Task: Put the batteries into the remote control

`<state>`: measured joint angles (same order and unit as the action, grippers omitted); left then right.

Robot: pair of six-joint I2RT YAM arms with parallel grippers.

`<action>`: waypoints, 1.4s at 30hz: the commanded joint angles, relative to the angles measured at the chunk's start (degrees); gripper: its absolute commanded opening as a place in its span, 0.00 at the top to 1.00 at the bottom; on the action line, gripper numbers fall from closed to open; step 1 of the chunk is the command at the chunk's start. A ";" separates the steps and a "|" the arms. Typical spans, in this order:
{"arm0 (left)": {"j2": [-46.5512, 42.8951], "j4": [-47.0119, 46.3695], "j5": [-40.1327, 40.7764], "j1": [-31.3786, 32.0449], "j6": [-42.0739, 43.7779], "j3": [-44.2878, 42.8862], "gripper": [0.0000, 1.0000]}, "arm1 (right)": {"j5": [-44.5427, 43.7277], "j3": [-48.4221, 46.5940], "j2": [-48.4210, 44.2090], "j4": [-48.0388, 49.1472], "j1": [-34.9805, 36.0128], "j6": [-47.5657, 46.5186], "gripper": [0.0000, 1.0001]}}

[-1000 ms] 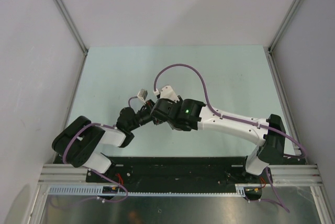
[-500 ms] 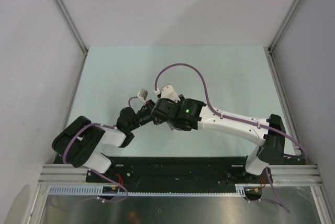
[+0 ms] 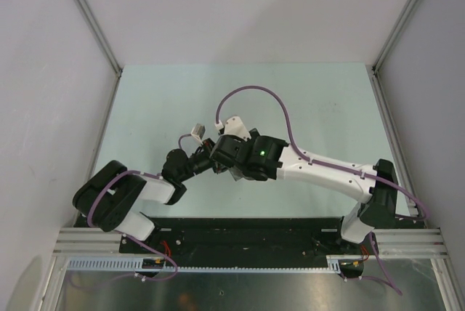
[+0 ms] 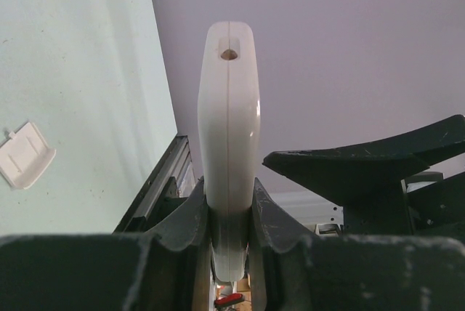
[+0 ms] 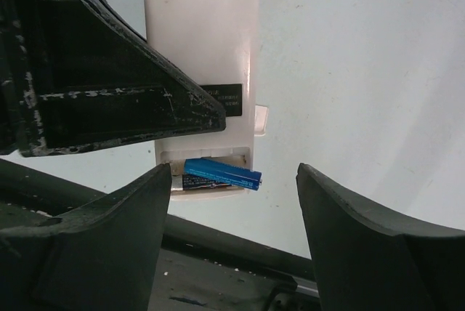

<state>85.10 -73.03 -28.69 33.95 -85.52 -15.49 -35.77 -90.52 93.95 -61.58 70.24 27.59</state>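
Shows the remote control [image 5: 200, 57] from its plain white back in the right wrist view, raised off the desk [image 4: 73, 49], with the compartment at its lower end uncovered. Has a blue battery [image 5: 221, 173] lying crooked across that opening, one end poking out past the remote's right edge. Hints at a second, darker cell just beneath the blue one, too shadowed to make out. Bears a small dark label [image 5: 221, 99] just above the compartment.

Grips the remote partway along its length in the left hand [image 4: 231, 213], clenched against both flat faces, turning the narrow white edge and a small hole near the far end toward that wrist's camera. Crosses the remote's back, in the right wrist view, with one dark finger of that same hand.

Brackets the compartment with the right hand [image 5: 232, 173], released and spread wide, one finger on either side, touching neither battery nor remote as far as can be seen.

Has a small white cover piece [image 4: 25, 155] lying flat on the desk, well apart from the remote. Brings both arms together near the middle of the desk in the overhead view, hiding the remote under the wrists. Closes off the desk with pale walls [image 3: 254, 13] on three sides.
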 commanded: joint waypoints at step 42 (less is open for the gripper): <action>-8.19 -9.67 0.65 -1.00 0.44 0.54 1.00 | 56.07 47.80 -38.23 61.05 -31.30 23.03 0.31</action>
<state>79.46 -73.58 -28.67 33.39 -85.49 -14.68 16.99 -43.77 55.51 -4.82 39.13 48.47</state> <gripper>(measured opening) 0.224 0.707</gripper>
